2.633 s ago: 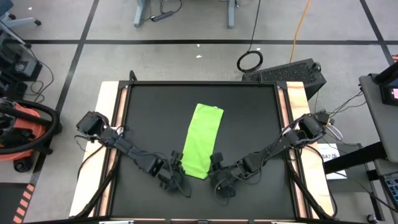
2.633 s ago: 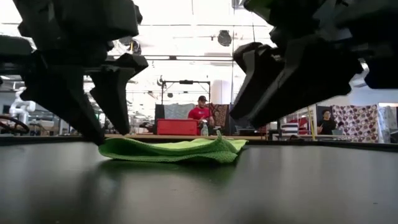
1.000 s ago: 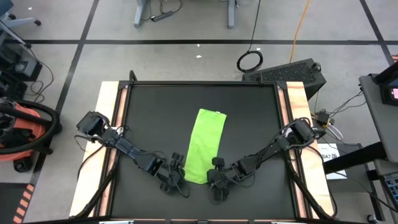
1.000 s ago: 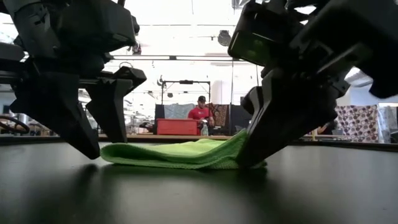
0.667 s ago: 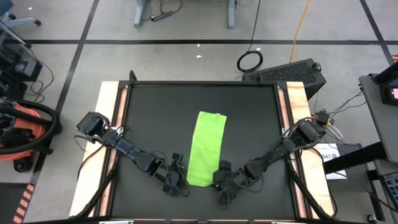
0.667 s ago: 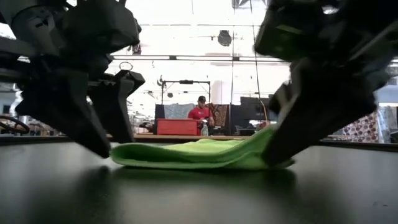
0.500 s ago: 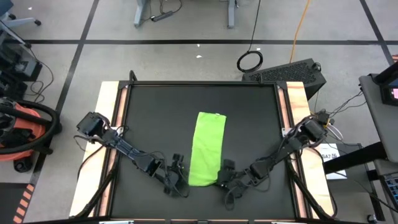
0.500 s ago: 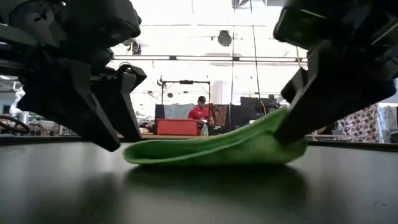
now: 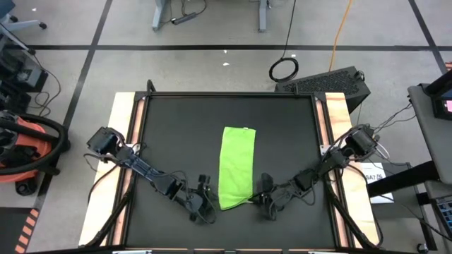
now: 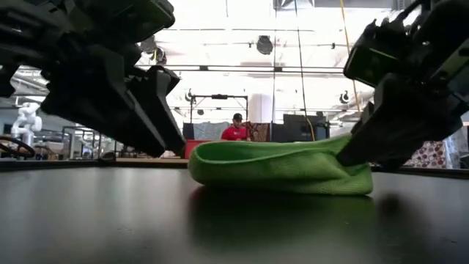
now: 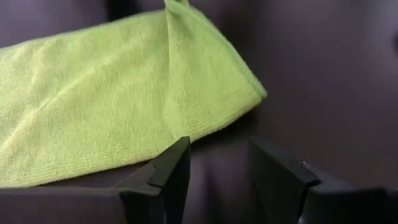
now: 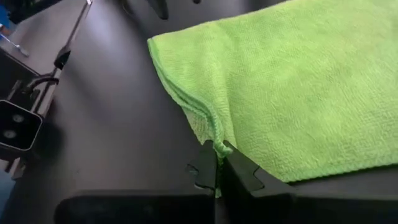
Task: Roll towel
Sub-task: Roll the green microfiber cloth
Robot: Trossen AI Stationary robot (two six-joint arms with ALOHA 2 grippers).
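The lime-green towel (image 9: 235, 168) lies as a long narrow strip at the middle of the black table, its length running from far to near. My right gripper (image 9: 254, 200) is at the towel's near right side, shut on its edge. My left gripper (image 9: 210, 200) stands open low over the table at the towel's near left side. In the left wrist view the towel's corner (image 11: 255, 93) lies just ahead of the open fingers (image 11: 177, 165), apart from them. The low view shows the towel (image 10: 282, 169) between both grippers. My right gripper pinches the towel's right long edge (image 12: 213, 138), close to its near end, between its two fingers. The fingers come low and slanting down from the table's right. That edge (image 10: 343, 145) is raised a little; the rest lies flat on the table. One layer or several, I cannot tell.
Pale wooden rails (image 9: 124, 141) run along the table's left and right sides. An orange vacuum (image 9: 28, 144) stands on the floor left of the table, and a black case (image 9: 328, 83) beyond its far edge. A person in red (image 10: 236, 130) is far behind in the room.
My right gripper has gone toward the table's right edge, shut on the towel, dragging the near end rightward and raising that edge. The far end has stayed, so the strip now lies straighter. My left gripper has followed a little to the right, still open.
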